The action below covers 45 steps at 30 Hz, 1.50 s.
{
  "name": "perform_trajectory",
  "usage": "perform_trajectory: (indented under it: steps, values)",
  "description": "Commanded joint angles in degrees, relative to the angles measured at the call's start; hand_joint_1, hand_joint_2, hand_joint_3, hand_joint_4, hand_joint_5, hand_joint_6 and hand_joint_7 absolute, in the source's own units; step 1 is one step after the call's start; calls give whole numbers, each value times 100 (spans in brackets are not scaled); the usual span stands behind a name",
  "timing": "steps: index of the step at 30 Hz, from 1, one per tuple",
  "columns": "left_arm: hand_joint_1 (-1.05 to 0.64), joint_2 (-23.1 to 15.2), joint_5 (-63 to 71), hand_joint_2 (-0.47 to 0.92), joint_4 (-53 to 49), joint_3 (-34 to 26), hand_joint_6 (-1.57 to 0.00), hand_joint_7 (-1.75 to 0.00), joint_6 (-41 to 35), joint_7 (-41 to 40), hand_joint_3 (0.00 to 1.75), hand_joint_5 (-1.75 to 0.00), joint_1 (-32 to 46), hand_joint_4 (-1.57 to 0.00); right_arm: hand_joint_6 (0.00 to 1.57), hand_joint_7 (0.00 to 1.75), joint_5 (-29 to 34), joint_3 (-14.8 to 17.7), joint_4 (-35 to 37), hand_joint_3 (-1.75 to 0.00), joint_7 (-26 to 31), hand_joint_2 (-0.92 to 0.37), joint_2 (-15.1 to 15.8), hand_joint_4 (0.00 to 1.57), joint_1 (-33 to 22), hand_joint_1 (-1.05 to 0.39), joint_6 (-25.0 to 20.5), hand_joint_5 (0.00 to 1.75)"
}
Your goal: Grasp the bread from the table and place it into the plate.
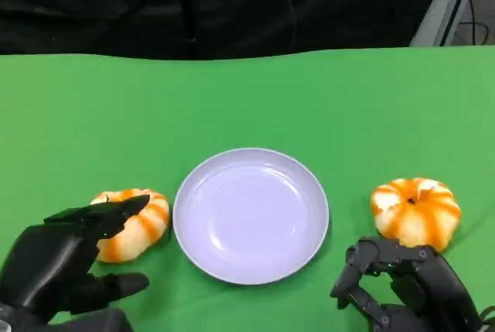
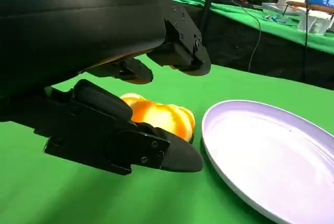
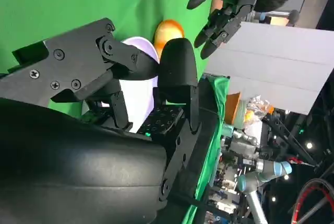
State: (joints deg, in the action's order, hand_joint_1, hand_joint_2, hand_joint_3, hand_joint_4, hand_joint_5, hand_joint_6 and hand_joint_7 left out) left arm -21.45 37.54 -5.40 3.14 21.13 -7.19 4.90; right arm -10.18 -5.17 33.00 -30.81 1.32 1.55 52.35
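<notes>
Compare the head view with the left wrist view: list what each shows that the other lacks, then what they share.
Head view alone: the second bread to the right of the plate, and the right hand near it, fingers curled, holding nothing.

Left wrist view alone: a close look at the gap between the left hand's fingers, with the bread lying between them, and more tables in the background.

Both: the left hand, open around the left bread, the plate beside it, and the green table.
</notes>
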Motion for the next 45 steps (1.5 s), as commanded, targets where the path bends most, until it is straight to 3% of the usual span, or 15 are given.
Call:
perform_trajectory:
  steps: [1, 14, 37, 45]
  values:
    - [-73, -107, -33, 92, -64, 21, -44, 0, -34, -115, 18, 0, -3, -45, 85, 111, -61, 49, 32, -78, -7, -68, 45, 75, 9, -10, 23, 151]
    - [-69, -327, 86, 92, -1535, 360, -45, 0, -152, -318, 18, -1, -1103, -47, 84, 111, -56, 49, 68, -79, -21, -69, 37, 75, 21, -9, 67, 150]
    - [-65, -381, 22, 92, -1771, 562, -45, 0, -139, -504, 17, 0, -1239, -47, 84, 111, -17, 62, 97, -76, 18, -70, 44, 75, 38, -8, 89, 151]
    - [-67, -359, 86, 92, -2128, 876, -45, 0, -288, -471, 19, 0, -1521, -47, 85, 111, -31, 49, 44, -77, 30, -70, 34, 75, 37, -8, 20, 151]
